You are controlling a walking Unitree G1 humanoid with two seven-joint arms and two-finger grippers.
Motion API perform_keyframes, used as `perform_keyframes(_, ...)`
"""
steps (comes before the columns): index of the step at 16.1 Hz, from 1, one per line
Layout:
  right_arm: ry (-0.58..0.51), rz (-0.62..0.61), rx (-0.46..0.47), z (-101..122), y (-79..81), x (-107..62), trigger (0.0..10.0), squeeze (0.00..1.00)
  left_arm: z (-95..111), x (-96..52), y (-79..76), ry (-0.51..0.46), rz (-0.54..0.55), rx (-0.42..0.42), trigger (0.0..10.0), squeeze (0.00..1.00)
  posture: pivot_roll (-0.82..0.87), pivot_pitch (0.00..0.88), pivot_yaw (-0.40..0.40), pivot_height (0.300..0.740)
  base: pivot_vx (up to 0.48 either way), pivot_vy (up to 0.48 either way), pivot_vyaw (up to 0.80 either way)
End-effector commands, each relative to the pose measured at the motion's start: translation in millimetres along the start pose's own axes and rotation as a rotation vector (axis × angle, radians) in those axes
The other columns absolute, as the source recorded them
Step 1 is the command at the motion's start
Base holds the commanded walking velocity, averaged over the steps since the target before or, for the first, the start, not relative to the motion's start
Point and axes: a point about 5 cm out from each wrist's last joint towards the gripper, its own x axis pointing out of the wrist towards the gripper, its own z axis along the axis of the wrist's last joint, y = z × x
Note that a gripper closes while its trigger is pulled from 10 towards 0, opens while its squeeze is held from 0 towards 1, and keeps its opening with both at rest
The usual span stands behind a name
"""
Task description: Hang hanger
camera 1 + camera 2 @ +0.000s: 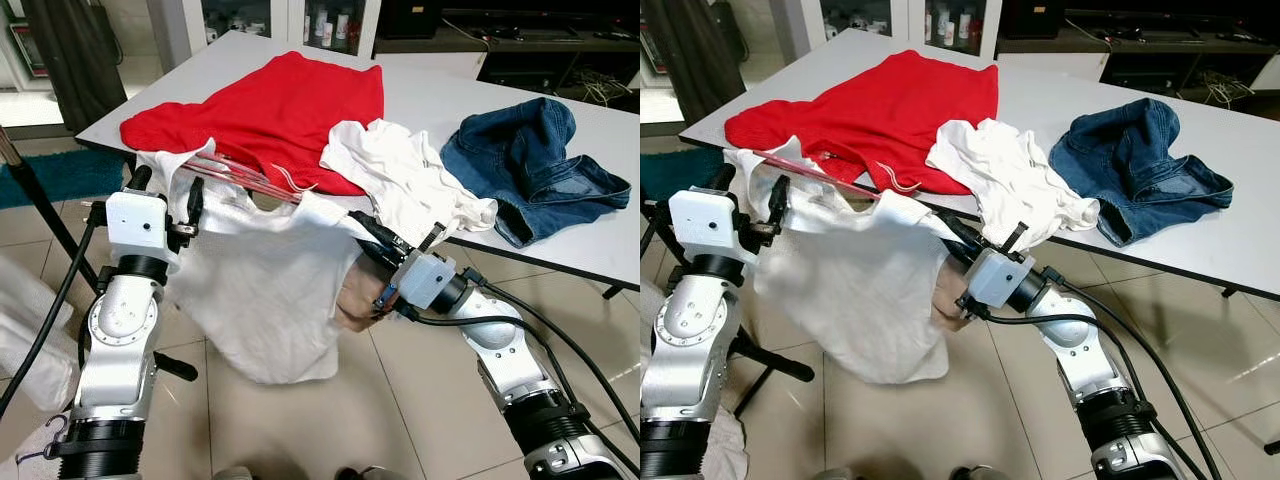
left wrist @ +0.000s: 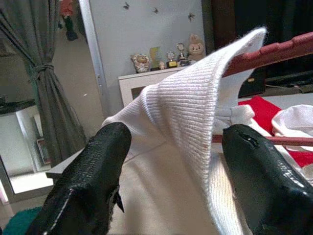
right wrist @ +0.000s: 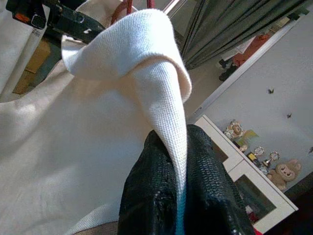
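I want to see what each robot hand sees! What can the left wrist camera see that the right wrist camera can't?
Left wrist view: the left gripper open, white shirt draped between its fingers, the red hanger and red cloth. Right wrist view: the right gripper pinching a fold of that shirt. Both: the white shirt, a grey curtain and a white cabinet with small figurines.

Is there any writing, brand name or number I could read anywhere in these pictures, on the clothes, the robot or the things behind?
None can be read.
White garment, red garment, jeans: no print or label shows.
Left tool and right tool: no legible marking; the small orange tag in the right wrist view is too blurred.
Bottles behind glass and shelf figurines: too small and blurred.
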Motion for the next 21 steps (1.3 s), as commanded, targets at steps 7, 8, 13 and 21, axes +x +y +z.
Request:
perform_keyframes(7, 0.034, -0.078, -0.013, -4, -10.9, 3.1, 10.0, 0.00, 14, 0.6, -9.1, -0.077, -0.045, -0.044, 0.0, 0.00, 0.10, 0.014, -0.051, 0.740, 0.000, 0.000, 0.00)
perform_keyframes(8, 0.040, -0.097, -0.004, -5, -13.3, 3.2, 10.0, 0.00, 14, 0.9, -8.4, -0.077, -0.042, -0.050, 0.0, 0.00, 0.10, 0.014, -0.051, 0.740, 0.000, 0.000, 0.00)
perform_keyframes(13, 0.038, -0.115, 0.026, -5, -13.7, 4.7, 10.0, 0.00, 11, 2.5, -2.6, -0.048, -0.013, -0.082, 0.0, 0.00, 0.10, 0.015, -0.045, 0.740, 0.000, 0.000, 0.00)
perform_keyframes(21, 0.004, -0.077, 0.035, 0, -6.5, 5.7, 10.0, 0.00, 4, 1.0, -10.7, 0.021, -0.069, -0.090, 10.0, 0.00, 0.10, 0.019, -0.046, 0.740, 0.000, 0.000, 0.00)
